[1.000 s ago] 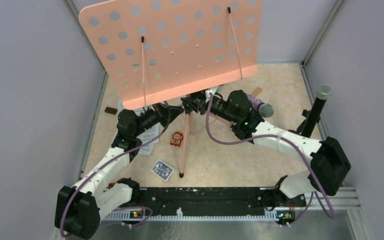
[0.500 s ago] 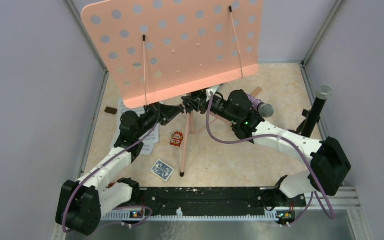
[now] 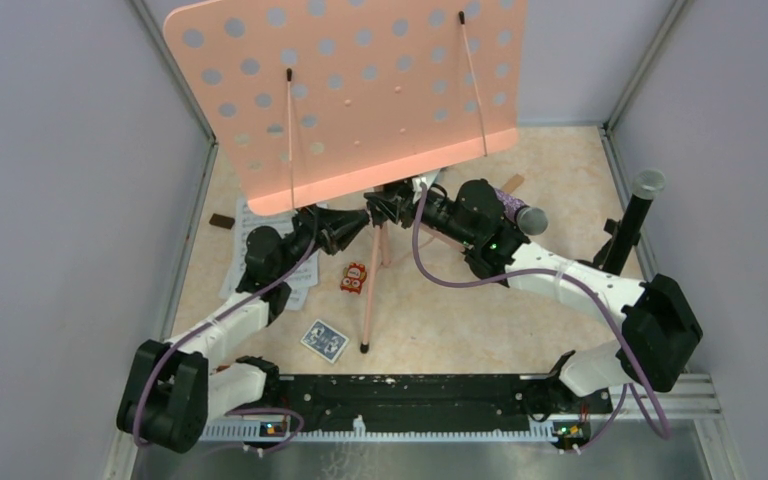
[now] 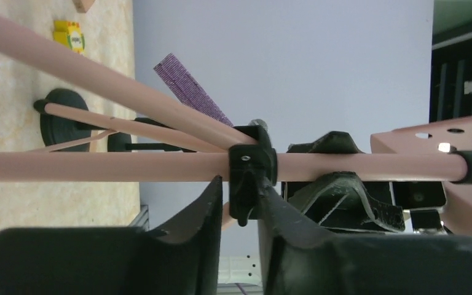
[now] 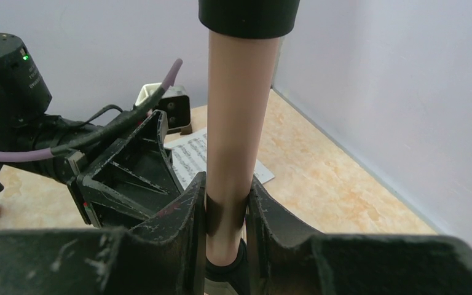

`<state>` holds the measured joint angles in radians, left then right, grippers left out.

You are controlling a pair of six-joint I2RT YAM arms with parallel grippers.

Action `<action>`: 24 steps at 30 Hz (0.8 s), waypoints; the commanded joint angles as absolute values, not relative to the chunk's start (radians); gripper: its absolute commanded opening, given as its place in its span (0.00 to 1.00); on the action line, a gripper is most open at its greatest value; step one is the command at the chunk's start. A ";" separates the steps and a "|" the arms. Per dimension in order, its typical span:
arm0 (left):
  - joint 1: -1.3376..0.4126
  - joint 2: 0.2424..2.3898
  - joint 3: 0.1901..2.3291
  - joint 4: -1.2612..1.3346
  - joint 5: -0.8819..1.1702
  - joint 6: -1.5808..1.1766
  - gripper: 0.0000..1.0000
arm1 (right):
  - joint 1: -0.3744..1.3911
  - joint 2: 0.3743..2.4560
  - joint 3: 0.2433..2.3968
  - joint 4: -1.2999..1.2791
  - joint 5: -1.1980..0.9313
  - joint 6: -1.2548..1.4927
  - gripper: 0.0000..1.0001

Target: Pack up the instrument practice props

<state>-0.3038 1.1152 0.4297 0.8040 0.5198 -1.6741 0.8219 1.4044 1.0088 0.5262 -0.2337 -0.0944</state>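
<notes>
One music rack (image 3: 360, 100) stood upright on the table (image 3: 560, 300), seen from the top. Left wrist: the left gripper (image 4: 239, 184) straddled its black collar (image 4: 252, 161), grip unclear. Right wrist: the right gripper (image 5: 226, 184) clamped the pole (image 5: 236, 123). If the collar loosened suddenly, the rack could tip.

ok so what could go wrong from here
The big rack is top-heavy, and only the right fingers clamp the pole; it could swing or tip. The left fingers sit at the leg collar, so a leg might fold suddenly. The right arm could knock the purple microphone.
</notes>
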 commanded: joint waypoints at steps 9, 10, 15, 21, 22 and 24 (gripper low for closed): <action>-0.180 0.857 0.508 0.196 0.288 -1.129 0.96 | 0.809 1.414 0.993 0.245 -0.230 -0.206 0.00; -0.179 0.817 0.513 0.169 0.234 -1.050 0.98 | 0.808 1.413 0.994 0.241 -0.230 -0.211 0.00; -0.179 0.683 0.480 0.292 0.177 -0.631 0.99 | 0.810 1.403 0.981 0.240 -0.233 -0.244 0.00; -0.180 0.568 0.378 0.583 0.383 -0.078 0.99 | 0.813 1.411 1.009 0.206 -0.250 -0.277 0.00; -0.179 0.562 0.373 0.600 0.380 -0.034 0.99 | 0.815 1.413 1.021 0.192 -0.250 -0.285 0.00; -0.180 0.570 0.358 0.651 0.484 0.115 0.99 | 0.819 1.420 1.036 0.170 -0.252 -0.294 0.00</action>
<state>-0.1802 0.5739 0.3866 0.4736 0.3374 -0.3065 0.8223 1.3933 1.0283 0.4637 -0.2447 -0.1413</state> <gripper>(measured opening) 0.987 0.224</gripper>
